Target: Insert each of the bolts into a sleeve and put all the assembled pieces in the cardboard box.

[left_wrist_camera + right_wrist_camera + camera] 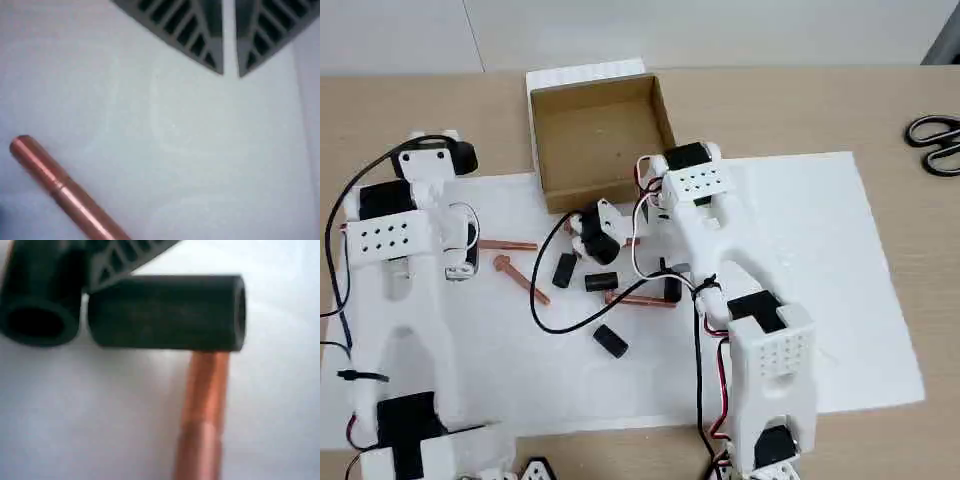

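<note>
The cardboard box (pixel 595 140) stands open at the far edge of a white sheet of paper (pixel 820 250) spread on the table (pixel 420 110). The loose parts lie on the sheet in front of the box, between the two arms.

The left gripper (pixel 460 255) hangs low over the left side of the sheet. In its wrist view the fingers (pixel 200 35) are drawn almost together, a thin slit of paper between them, and nothing is held. Two bolts lie just beside it: one bolt (pixel 507 244) points toward the middle of the sheet, and a second bolt (pixel 523 280) lies slanted a little nearer the arms' bases.

The right gripper (pixel 588 240) sits just in front of the box's near wall, low over the parts. Whether it is closed or released cannot be told. Its wrist view shows a black sleeve (pixel 165 312) lying on its side, with another sleeve (pixel 40 300) right at one end of it, its bore showing. A copper bolt (pixel 205 410) runs off at a right angle from the lying sleeve's side. It meets the sleeve there but is not inside it.

From above, a third bolt (pixel 640 298) lies across the middle of the sheet, a sleeve (pixel 602 282) by one end and a sleeve (pixel 672 290) at the other. Two more sleeves lie apart — one (pixel 565 270) nearer the left, one (pixel 610 341) closer to the arms' bases.

A pair of scissors (pixel 935 140) rests on the bare table at the far right.
</note>
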`<state>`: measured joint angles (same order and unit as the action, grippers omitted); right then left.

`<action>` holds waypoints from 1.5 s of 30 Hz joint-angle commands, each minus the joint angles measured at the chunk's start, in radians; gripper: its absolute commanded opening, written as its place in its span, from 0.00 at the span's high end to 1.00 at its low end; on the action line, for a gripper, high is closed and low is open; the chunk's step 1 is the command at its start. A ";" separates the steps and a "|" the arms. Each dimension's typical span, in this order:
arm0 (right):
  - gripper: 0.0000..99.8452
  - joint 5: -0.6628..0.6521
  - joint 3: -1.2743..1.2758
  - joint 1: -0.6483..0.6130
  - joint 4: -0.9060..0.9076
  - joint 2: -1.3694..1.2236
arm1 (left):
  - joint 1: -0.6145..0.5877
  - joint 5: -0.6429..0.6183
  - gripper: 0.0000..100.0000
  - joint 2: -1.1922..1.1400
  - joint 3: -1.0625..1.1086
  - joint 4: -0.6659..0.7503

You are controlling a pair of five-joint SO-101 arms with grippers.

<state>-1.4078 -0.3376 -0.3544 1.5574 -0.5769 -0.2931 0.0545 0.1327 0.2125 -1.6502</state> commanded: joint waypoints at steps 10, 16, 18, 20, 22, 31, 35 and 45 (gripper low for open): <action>0.84 0.009 0.003 0.019 -0.024 -0.099 | 0.005 0.002 0.99 0.002 -0.041 0.025; 0.85 0.009 0.005 0.021 -0.018 -0.101 | 0.005 0.002 0.99 0.002 -0.041 0.026; 0.89 0.009 0.005 0.021 -0.016 -0.101 | 0.005 0.003 0.99 0.002 -0.041 0.026; 0.99 0.034 0.005 0.021 -0.016 -0.099 | 0.005 0.003 0.99 0.002 -0.041 0.026; 0.98 0.052 0.005 0.018 -0.013 -0.097 | 0.005 0.003 0.99 0.002 -0.041 0.026; 0.99 0.135 -0.101 0.048 0.131 -0.024 | 0.005 -0.075 0.99 0.009 -0.045 0.087; 0.99 0.189 -0.183 0.081 0.133 0.050 | 0.002 -0.316 0.99 0.009 -0.064 0.135; 1.00 0.242 -0.270 0.136 0.131 0.150 | 0.057 -0.640 0.99 0.009 -0.094 0.316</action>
<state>-1.1930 -0.5539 -0.2302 1.6786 -0.5094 -0.2731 -0.5347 0.1281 0.1404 -1.4170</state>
